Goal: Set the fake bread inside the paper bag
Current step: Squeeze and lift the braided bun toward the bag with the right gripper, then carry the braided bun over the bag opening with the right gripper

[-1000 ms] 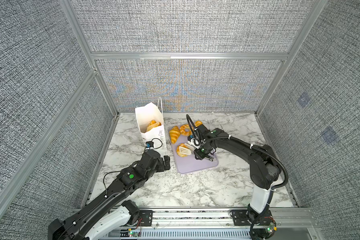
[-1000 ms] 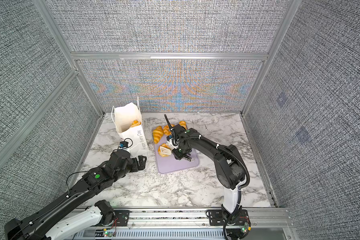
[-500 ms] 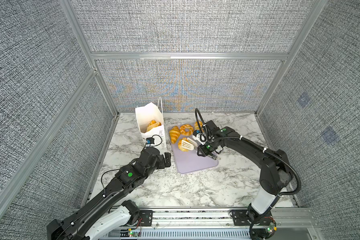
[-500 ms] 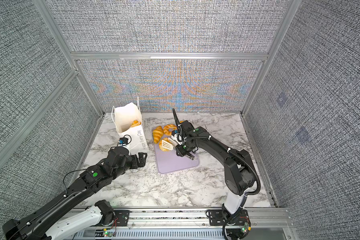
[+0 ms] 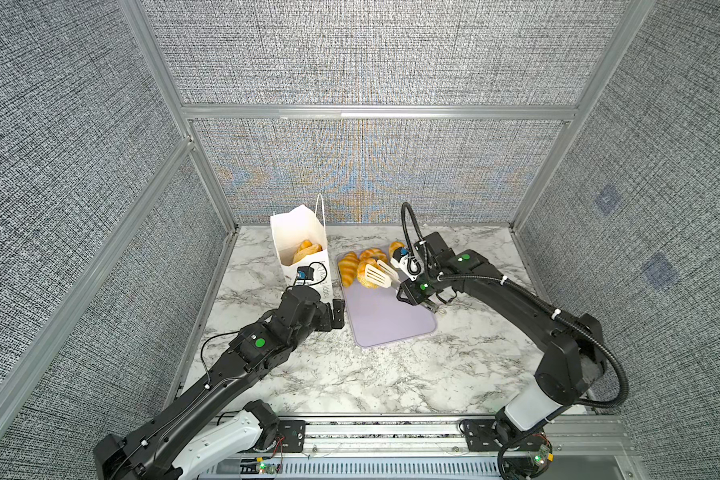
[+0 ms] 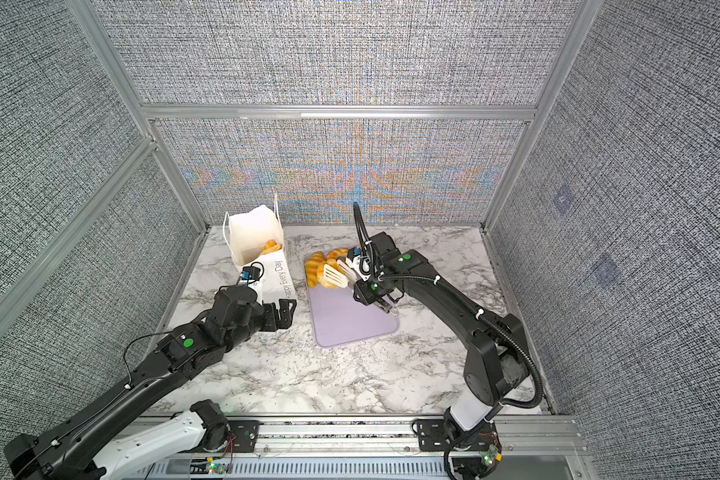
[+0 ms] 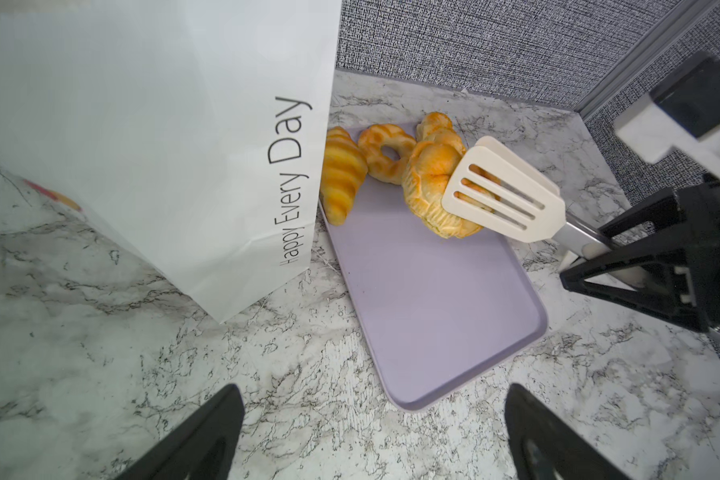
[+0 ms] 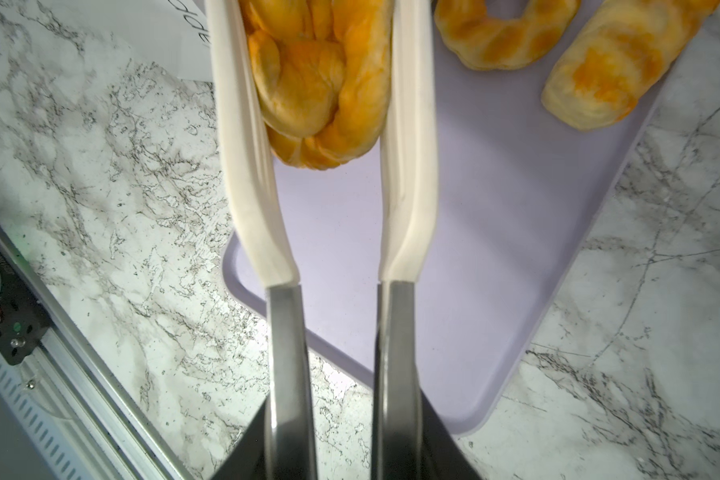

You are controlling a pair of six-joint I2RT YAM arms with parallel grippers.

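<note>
Mid-frame in both top views, right tool [image 5: 416, 291] grips tongs [image 5: 385, 271] pinching a bun [image 5: 362, 275] over the tray [image 5: 391, 326]; left tool [image 7: 370, 432] gapes wide beside bag [image 5: 298, 230].

The fake bread [image 7: 429, 183] looks shiny and smooth. The paper bag [image 7: 162, 124] is smooth matt paper. The tongs [image 8: 410, 174] have plastic tips on metal arms.
</note>
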